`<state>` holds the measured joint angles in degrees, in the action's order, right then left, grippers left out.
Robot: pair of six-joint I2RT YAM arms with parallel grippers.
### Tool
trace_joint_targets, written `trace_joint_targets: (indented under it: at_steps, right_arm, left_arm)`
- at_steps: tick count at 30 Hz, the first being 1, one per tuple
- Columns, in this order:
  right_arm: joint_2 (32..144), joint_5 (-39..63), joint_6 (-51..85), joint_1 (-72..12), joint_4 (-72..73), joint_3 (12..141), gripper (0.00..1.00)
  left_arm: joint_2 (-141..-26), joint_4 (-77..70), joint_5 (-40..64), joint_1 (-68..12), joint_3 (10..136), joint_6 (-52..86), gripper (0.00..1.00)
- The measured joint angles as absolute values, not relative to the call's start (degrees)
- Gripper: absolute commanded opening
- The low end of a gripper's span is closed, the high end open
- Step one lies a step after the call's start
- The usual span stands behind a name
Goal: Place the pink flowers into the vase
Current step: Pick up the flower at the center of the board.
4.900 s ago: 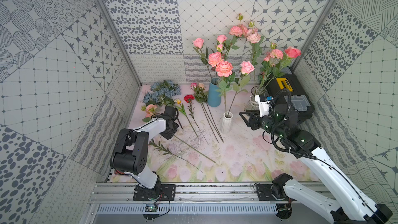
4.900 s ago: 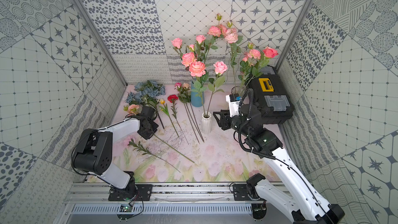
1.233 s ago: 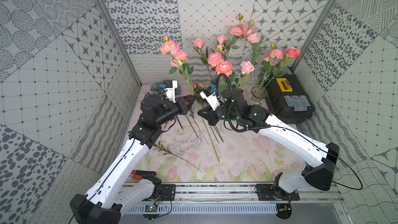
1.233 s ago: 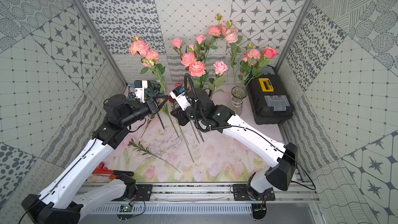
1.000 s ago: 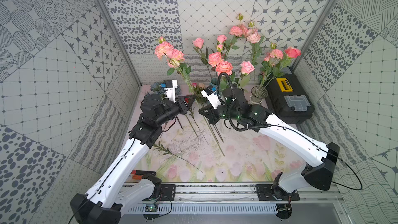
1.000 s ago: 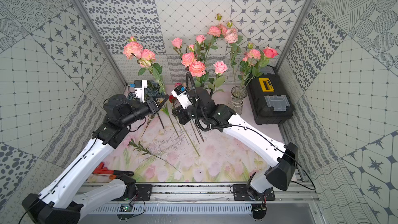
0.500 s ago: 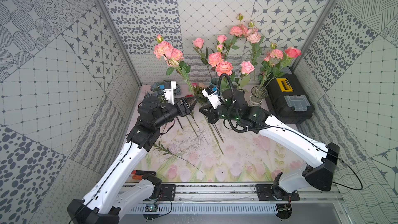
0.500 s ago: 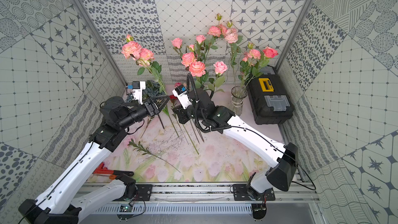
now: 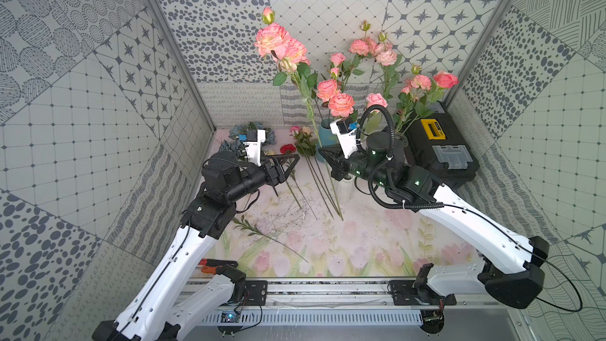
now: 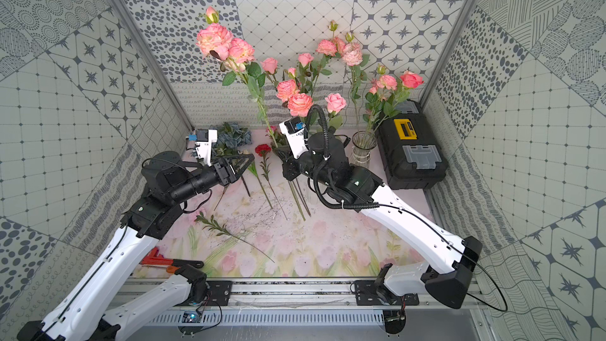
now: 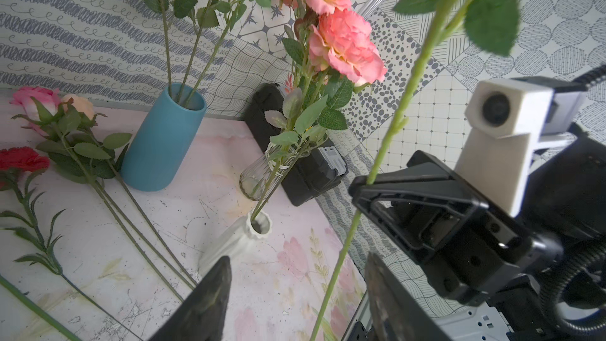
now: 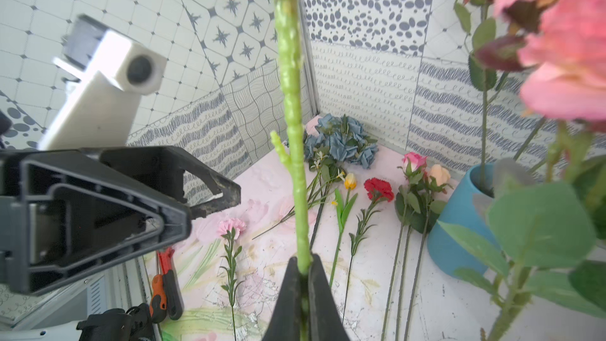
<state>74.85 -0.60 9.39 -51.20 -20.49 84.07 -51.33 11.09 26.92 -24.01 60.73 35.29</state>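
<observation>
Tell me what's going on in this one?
The right gripper is shut on the green stem of a tall spray of pink flowers, holding it roughly upright above the table. The left gripper is open next to that stem, not touching it, and holds nothing. The spray is not in a vase yet. The blue vase, glass vase and white vase each already hold stems. A pink rose and a red flower lie on the table.
</observation>
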Motion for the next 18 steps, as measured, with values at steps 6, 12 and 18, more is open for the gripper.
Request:
trace_joint_targets:
  at_steps: [6,12,18]
  right_arm:
    - [68.7,-3.3,7.8,-51.2,-18.2,80.4,0.00]
    - [63.0,-6.7,5.9,-51.2,-16.4,76.6,0.00]
    - [56.1,-10.5,4.1,-51.2,-14.7,70.3,0.00]
  left_arm:
    - [-53.6,14.0,25.5,-24.0,60.8,34.5,0.64]
    - [-57.6,17.9,22.6,-24.0,62.9,34.1,0.64]
    - [-63.6,22.4,20.0,-24.1,66.0,34.0,0.63]
